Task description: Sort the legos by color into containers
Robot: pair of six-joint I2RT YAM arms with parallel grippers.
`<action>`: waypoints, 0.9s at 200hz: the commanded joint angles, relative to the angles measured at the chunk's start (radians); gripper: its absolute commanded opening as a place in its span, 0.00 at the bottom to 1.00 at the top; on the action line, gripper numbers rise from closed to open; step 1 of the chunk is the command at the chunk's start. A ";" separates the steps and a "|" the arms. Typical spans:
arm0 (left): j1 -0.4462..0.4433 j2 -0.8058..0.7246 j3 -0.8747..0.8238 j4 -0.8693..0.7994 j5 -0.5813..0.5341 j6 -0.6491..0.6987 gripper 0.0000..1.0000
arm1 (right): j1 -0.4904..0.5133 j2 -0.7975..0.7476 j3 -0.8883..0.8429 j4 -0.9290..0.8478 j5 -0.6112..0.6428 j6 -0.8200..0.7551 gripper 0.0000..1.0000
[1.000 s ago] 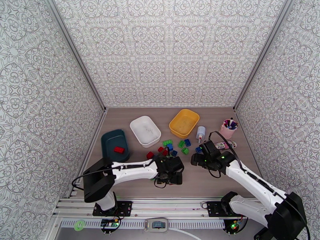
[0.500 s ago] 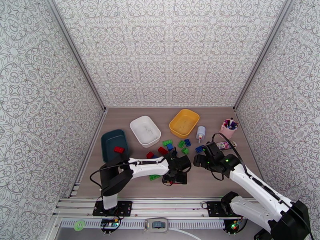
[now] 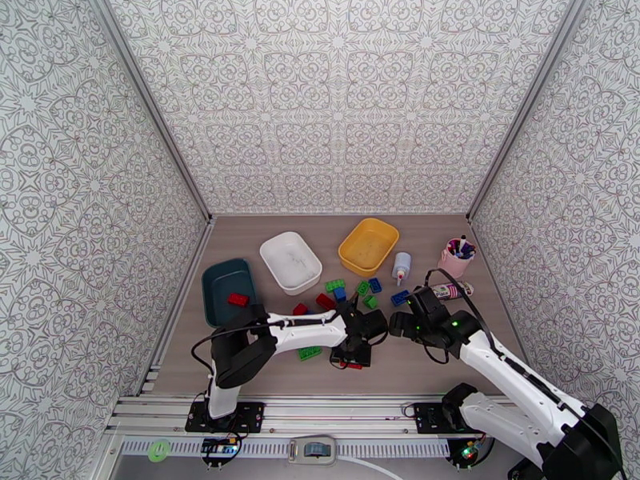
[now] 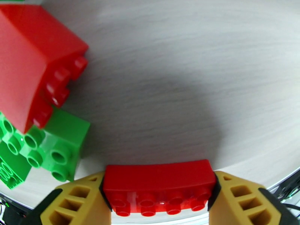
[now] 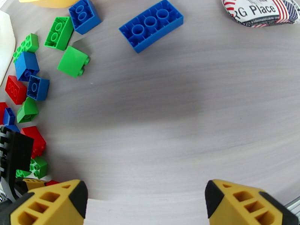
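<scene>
Top view, surroundings: the white tray (image 3: 290, 262) sits on the worktop (image 3: 432, 370). The dark teal tray (image 3: 220, 286) is just left of it and the yellow tray (image 3: 368, 246) just right. Farther right of the white tray stand a small white bottle (image 3: 401, 267), a pink cup of pens (image 3: 457, 258) and a printed packet (image 3: 452, 290).
Top view, legos: a loose pile of bricks (image 3: 344, 294) in red, green and blue lies right of the white tray and nearer the arms. One small red brick (image 3: 238, 298) lies inside the dark teal tray.
Top view, arms: the left gripper (image 3: 350, 360) and right gripper (image 3: 398, 325) hang close together on the near side of the pile. The wrists hide how far the fingers are spread.
Left wrist view, grip: the left gripper (image 4: 159, 195) has its yellow fingers (image 4: 78, 199) clamped on the two short ends of a held red brick (image 4: 159, 180), whose studs face the camera. A shadow falls on the worktop beyond it.
Left wrist view, neighbours: a big red brick (image 4: 33, 60) lies on its side, touching a green brick (image 4: 56, 149).
Right wrist view, fingers: the right gripper (image 5: 146, 199) is spread wide over bare worktop, holding nothing.
Right wrist view, bricks: a long blue brick (image 5: 151, 25) lies hollow underside up, well right of the white tray's edge (image 5: 5, 42). Between them sit a square blue brick (image 5: 84, 15) and a sloped green brick (image 5: 73, 61). The packet (image 5: 264, 10) is at the far right.
</scene>
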State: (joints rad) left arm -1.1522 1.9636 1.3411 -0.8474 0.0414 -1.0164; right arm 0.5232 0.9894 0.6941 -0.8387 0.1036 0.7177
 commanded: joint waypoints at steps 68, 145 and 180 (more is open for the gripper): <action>0.003 -0.173 -0.031 -0.040 -0.103 -0.003 0.53 | -0.005 0.017 0.003 0.128 -0.167 -0.016 0.81; 0.080 -0.346 -0.144 -0.024 -0.133 -0.008 0.51 | 0.100 0.142 0.104 0.209 -0.214 0.003 0.76; 0.151 -0.443 -0.187 -0.065 -0.164 0.018 0.51 | 0.204 0.236 0.208 0.222 -0.194 -0.004 0.76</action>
State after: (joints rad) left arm -1.0504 1.5906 1.1812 -0.8669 -0.0780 -1.0172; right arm 0.6682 1.1728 0.8139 -0.6506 -0.0944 0.7105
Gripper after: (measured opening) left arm 0.643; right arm 0.759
